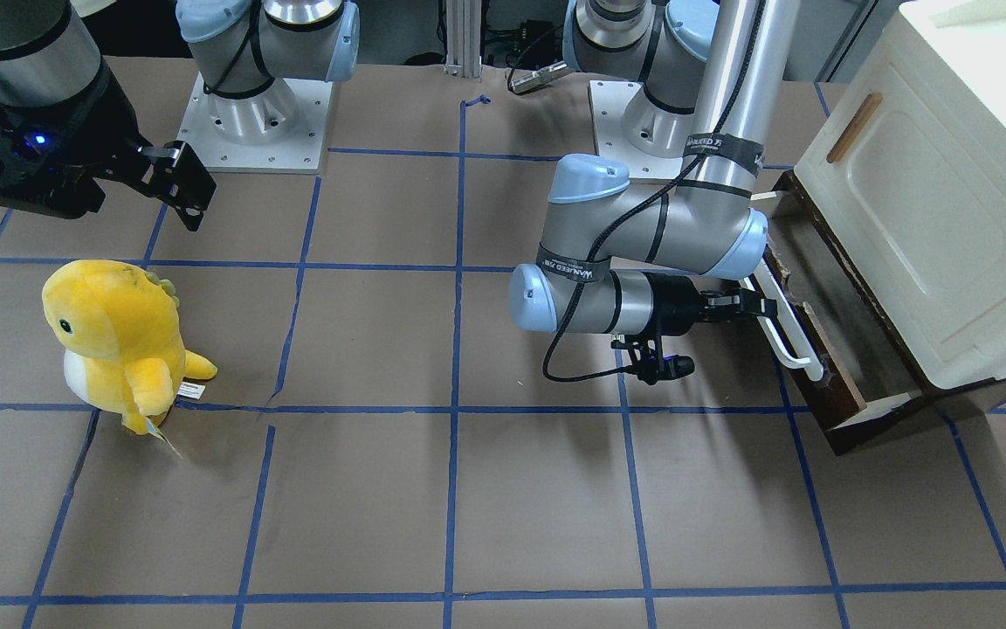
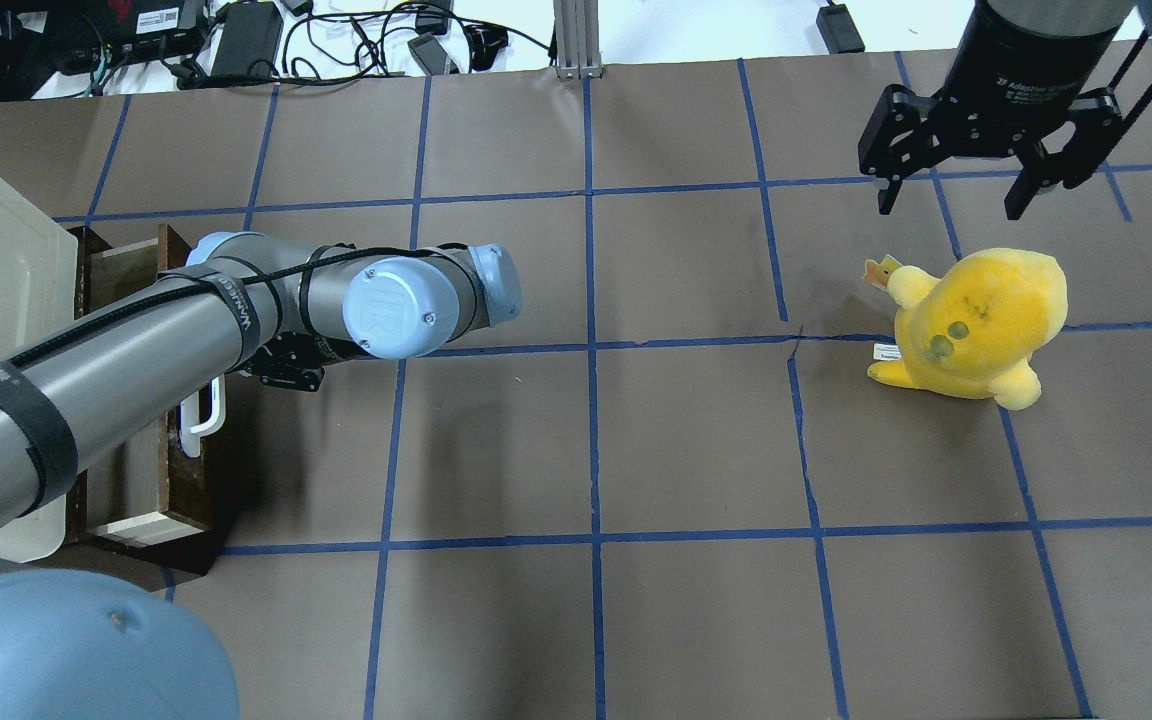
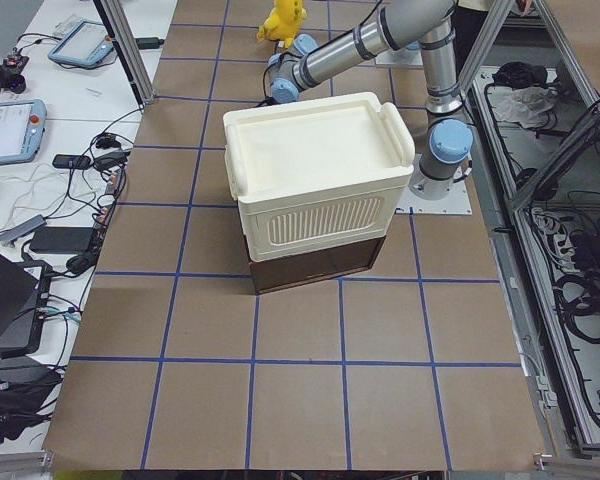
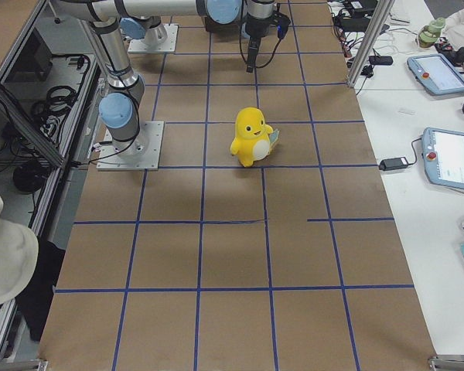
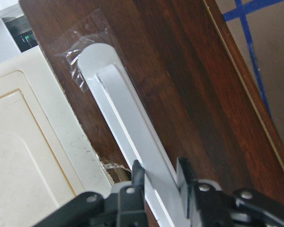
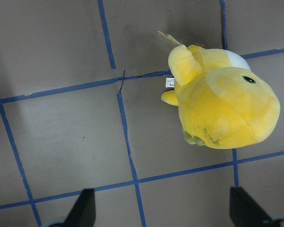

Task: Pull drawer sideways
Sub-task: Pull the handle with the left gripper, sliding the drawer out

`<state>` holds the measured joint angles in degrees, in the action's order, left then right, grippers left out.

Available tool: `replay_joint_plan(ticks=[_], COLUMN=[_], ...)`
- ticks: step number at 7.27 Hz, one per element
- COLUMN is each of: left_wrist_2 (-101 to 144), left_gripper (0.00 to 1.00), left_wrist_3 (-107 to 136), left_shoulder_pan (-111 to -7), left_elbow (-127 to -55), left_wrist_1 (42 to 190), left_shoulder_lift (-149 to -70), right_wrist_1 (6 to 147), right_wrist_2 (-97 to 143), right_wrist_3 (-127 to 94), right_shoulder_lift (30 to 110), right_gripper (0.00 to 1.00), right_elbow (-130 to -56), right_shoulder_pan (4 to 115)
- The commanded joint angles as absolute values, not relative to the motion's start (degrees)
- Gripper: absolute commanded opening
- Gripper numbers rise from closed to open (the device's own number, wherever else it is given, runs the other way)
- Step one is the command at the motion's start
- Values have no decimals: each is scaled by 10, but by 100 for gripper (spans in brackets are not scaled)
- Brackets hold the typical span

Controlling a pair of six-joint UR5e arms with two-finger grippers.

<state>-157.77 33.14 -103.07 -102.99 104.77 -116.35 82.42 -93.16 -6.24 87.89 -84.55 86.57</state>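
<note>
The drawer (image 1: 824, 367) has a dark brown worn front and a long white bar handle (image 1: 789, 330). It stands partly pulled out from under the cream-white cabinet (image 1: 931, 201), with its inside and a pale side showing. My left gripper (image 1: 761, 306) is shut on the handle. In the left wrist view the fingers (image 5: 185, 174) clamp the white bar (image 5: 128, 123) against the brown front (image 5: 180, 80). In the overhead view the left arm hides most of the drawer (image 2: 198, 490). My right gripper (image 2: 951, 205) is open and empty, far from the drawer.
A yellow plush toy (image 1: 119, 336) stands on the brown paper table under my right gripper, also in the right wrist view (image 6: 222, 106). The cabinet door has a small brown wooden handle (image 1: 854, 127). Cables and devices lie beyond the table's far edge (image 2: 336, 40).
</note>
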Motion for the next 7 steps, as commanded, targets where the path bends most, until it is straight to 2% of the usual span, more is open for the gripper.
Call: replay_joint_plan(ticks=[1,7], left_wrist_2=[-1577,-1576], left_gripper=[9,9], left_wrist_3=[331,330], left_shoulder_pan=[-1030,-1049], left_elbow=[-1024,-1022], left_wrist_1=[1048,1050], left_shoulder_lift=[-1165,-1168], right_wrist_1=[824,824], right_wrist_2=[-932,-932], right_wrist_3=[-62,-62], right_shoulder_lift=[879,879], right_gripper=[100,100], right_elbow=[-846,-846], right_shoulder_pan=[866,866])
